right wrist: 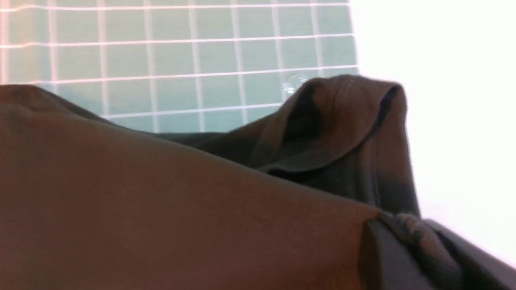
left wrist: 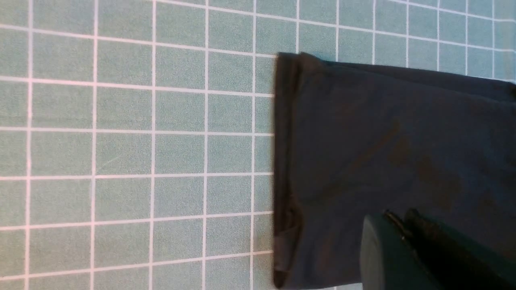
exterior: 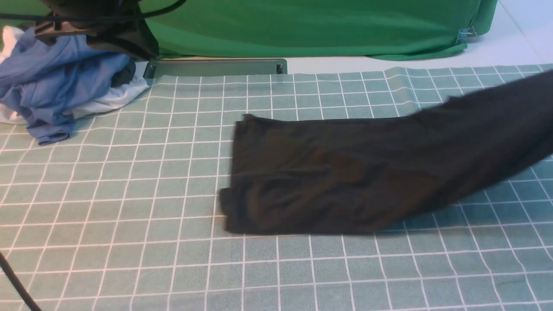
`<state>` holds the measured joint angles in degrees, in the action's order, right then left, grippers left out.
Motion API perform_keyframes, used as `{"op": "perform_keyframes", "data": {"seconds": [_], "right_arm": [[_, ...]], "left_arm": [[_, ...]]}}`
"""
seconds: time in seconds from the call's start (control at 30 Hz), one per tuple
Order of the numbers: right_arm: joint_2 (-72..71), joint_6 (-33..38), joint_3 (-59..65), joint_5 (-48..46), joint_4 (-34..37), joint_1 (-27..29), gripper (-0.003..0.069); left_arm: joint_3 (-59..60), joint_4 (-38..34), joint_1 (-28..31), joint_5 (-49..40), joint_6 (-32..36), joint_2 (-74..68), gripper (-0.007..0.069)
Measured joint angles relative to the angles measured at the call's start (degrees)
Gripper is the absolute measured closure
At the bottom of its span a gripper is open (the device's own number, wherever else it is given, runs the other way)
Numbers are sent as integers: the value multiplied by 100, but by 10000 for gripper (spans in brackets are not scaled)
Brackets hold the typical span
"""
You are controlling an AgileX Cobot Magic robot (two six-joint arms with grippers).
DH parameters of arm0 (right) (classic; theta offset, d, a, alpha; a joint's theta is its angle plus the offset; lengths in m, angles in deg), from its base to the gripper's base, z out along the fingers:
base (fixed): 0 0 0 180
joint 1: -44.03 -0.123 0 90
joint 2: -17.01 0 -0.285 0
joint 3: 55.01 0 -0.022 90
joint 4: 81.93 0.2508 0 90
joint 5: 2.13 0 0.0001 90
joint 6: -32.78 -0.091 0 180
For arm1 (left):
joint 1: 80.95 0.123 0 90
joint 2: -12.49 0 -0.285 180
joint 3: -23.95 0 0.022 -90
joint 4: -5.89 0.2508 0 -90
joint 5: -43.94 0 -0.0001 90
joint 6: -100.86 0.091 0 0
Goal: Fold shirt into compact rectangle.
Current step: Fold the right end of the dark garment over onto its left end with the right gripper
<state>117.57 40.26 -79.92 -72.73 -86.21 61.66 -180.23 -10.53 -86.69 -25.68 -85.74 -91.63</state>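
The black shirt (exterior: 345, 177) lies as a long folded strip across the checked cloth. Its left end is flat, and its right end rises off the table toward the frame's right edge. In the left wrist view the shirt's (left wrist: 383, 141) straight hemmed end lies below my left gripper (left wrist: 397, 220), which is shut with nothing between its fingers and hangs above the fabric. My left arm's dark body (exterior: 99, 26) shows at the upper left of the front view. In the right wrist view my right gripper (right wrist: 411, 235) is shut on a bunched fold of the shirt (right wrist: 161, 201), which drapes away from it.
A heap of blue and white garments (exterior: 56, 82) sits at the back left, under the left arm. A green backdrop (exterior: 302, 26) and a grey bar (exterior: 216, 68) line the far edge. The green checked cloth (exterior: 108, 194) covers the table; a cable (exterior: 17, 285) crosses the near left corner.
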Motion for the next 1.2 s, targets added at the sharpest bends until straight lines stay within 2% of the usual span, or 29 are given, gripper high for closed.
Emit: {"op": "perform_keyframes", "data": {"seconds": [0.13,0.27,0.33,0.47,0.77,0.8,0.97,1.2], "right_arm": [[6,6,-96,6,143,0,565],[6,-138,-96,6,349,-226,565],[6,-414,-96,6,671,-489,565],[19,-988,-98,12,1238,-1265,565],[665,-1779,-119,385,1425,-3251,565],[665,-1796,-119,385,1425,-3251,565],[1356,-2027,-119,802,1425,-4215,565],[2111,-2060,-119,1461,1419,-4965,565]], "left_arm": [[0,1,0,0,-50,0,589],[0,32,0,0,-50,0,589],[0,138,0,-5,-50,0,589],[0,374,0,-5,-50,0,589],[0,573,0,226,-62,0,589],[0,573,0,226,-62,0,589],[0,584,0,271,-143,0,589],[0,584,0,271,-184,0,589]]}}
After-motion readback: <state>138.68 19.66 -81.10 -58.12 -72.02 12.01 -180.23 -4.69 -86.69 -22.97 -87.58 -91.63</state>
